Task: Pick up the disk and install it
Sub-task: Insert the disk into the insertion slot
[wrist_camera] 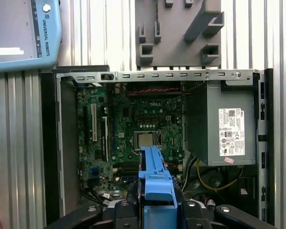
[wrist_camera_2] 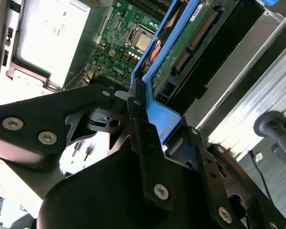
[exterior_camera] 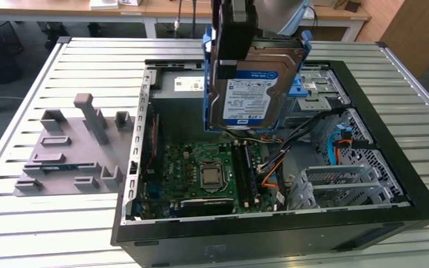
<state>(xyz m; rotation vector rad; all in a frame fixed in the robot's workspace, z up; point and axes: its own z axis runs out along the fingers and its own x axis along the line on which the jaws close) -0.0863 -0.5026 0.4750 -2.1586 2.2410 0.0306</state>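
In end effector — disk, above PC

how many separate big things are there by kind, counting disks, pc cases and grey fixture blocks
open computer case: 1
disk, held in the claw above that case: 1
grey fixture block, on the table beside the case: 1
total: 3

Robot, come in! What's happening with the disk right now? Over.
Gripper shut on the disk. Disk on edge in the air above the open computer case. Loose cables in the case beneath it.
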